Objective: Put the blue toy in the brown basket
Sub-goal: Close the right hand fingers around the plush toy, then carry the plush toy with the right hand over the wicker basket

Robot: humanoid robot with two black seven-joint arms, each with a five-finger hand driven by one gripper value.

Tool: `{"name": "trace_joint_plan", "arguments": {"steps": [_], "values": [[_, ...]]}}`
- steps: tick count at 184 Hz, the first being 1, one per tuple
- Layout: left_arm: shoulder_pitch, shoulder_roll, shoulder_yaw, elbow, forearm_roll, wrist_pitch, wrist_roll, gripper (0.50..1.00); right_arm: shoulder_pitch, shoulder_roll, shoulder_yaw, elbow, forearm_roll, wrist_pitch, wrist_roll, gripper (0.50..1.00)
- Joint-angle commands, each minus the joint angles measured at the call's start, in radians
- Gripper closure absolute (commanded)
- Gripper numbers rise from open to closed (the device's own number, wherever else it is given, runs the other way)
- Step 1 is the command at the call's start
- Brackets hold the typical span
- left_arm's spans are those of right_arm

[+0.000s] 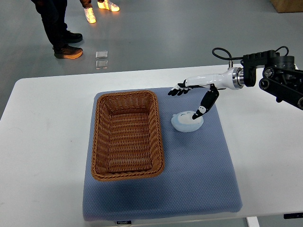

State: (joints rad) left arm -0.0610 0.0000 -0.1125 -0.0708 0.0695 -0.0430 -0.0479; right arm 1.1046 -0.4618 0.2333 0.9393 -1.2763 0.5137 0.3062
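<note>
Legs and shoes of people (61,33) on the floor beyond the brown basket (127,136), basket empty on a blue mat (199,179), small unreadable label at the mat's front edge, blue toy (186,122) just right of the basket, right hand (196,97) over the toy, fingers spread, one fingertip (197,113) touching it.

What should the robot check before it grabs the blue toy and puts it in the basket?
1. Blue toy in reach, on the blue mat beside the basket: ok.
2. Right hand over the toy, thumb pointing down at its top: ok.
3. Fingers wrapped around the toy: not ok, they are spread and hold nothing.
4. Brown basket empty and upright: ok.
5. Path from toy to basket free: ok.
6. Thumb touching the toy: cannot tell.
</note>
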Motion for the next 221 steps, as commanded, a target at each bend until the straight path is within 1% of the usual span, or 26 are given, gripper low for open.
{"name": "trace_joint_plan", "arguments": {"steps": [1,26,39,62,72,88,109,115,122,137,138,141,142,143,144,146,159,164,173,174,189,198,221], "values": [[0.0,0.0,0.001,-0.001,0.001,0.0,-0.001,0.5,-0.005,0.003,-0.034,-0.007,-0.021,-0.009,-0.002,0.589],[0.0,0.0,0.002,-0.003,0.001,0.0,0.0,0.5,-0.011,0.005,-0.072,-0.01,-0.046,-0.037,-0.007,0.605],[0.0,0.0,0.002,-0.001,0.003,0.0,0.0,0.5,-0.016,0.006,-0.077,-0.019,-0.051,-0.049,-0.007,0.63],[0.0,0.0,0.002,-0.003,0.003,0.0,0.0,0.5,-0.023,0.022,-0.078,-0.027,-0.052,-0.053,-0.009,0.634],[0.0,0.0,0.002,-0.003,0.004,0.0,0.0,0.5,-0.029,0.038,-0.077,-0.033,-0.052,-0.064,-0.009,0.646],[0.0,0.0,0.002,-0.003,0.004,0.0,0.0,0.5,-0.042,0.055,-0.075,-0.033,-0.052,-0.081,-0.009,0.65],[0.0,0.0,0.002,-0.003,0.006,0.0,0.0,0.5,-0.045,0.078,-0.083,-0.045,-0.052,-0.083,-0.009,0.662],[0.0,0.0,0.002,-0.003,0.006,0.0,0.0,0.5,-0.048,0.084,-0.089,-0.056,-0.052,-0.084,-0.009,0.675],[0.0,0.0,0.002,-0.001,0.006,0.0,0.0,0.5,-0.049,0.089,-0.095,-0.073,-0.054,-0.092,-0.009,0.717],[-0.002,0.0,0.001,-0.001,0.006,0.0,0.0,0.5,-0.046,0.088,-0.108,-0.082,-0.072,-0.11,-0.009,0.769],[0.0,0.0,0.001,-0.001,0.006,0.0,0.0,0.5,-0.046,0.089,-0.109,-0.083,-0.075,-0.112,-0.009,0.779],[0.0,0.0,0.001,-0.001,0.006,0.0,0.0,0.5,-0.046,0.088,-0.111,-0.085,-0.078,-0.113,-0.009,0.787],[0.0,0.0,0.001,-0.001,0.006,0.0,0.0,0.5,-0.046,0.088,-0.111,-0.086,-0.081,-0.113,-0.009,0.799],[0.0,0.0,0.001,-0.001,0.006,0.0,0.0,0.5,-0.046,0.088,-0.111,-0.086,-0.081,-0.113,-0.009,0.799],[0.0,0.0,0.001,-0.001,0.006,0.0,0.0,0.5,-0.046,0.088,-0.112,-0.086,-0.083,-0.115,-0.009,0.813],[0.0,0.0,0.001,-0.001,0.006,0.0,0.0,0.5,-0.046,0.088,-0.112,-0.088,-0.083,-0.118,-0.009,0.822],[0.0,0.0,0.001,-0.001,0.006,0.0,0.0,0.5,-0.045,0.088,-0.112,-0.091,-0.084,-0.126,-0.007,0.857],[0.0,0.0,0.001,-0.001,0.006,0.0,0.0,0.5,-0.045,0.088,-0.112,-0.091,-0.084,-0.127,-0.007,0.883],[0.0,0.0,0.001,-0.001,0.006,0.0,0.0,0.5,-0.04,0.086,-0.108,-0.089,-0.084,-0.127,-0.007,0.906],[-0.002,0.0,0.001,0.0,0.006,0.0,0.0,0.5,-0.039,0.086,-0.106,-0.091,-0.084,-0.127,-0.007,0.914],[-0.002,0.0,0.001,0.0,0.006,0.0,0.0,0.5,-0.023,0.081,-0.094,-0.088,-0.083,-0.132,-0.006,0.938],[0.0,0.0,0.001,-0.001,0.006,0.0,0.0,0.5,0.01,0.078,-0.092,-0.083,-0.075,-0.146,-0.002,0.948],[0.0,0.0,-0.001,0.0,0.006,0.0,0.0,0.5,0.106,0.081,-0.081,-0.076,-0.055,-0.155,0.004,0.948]]}}
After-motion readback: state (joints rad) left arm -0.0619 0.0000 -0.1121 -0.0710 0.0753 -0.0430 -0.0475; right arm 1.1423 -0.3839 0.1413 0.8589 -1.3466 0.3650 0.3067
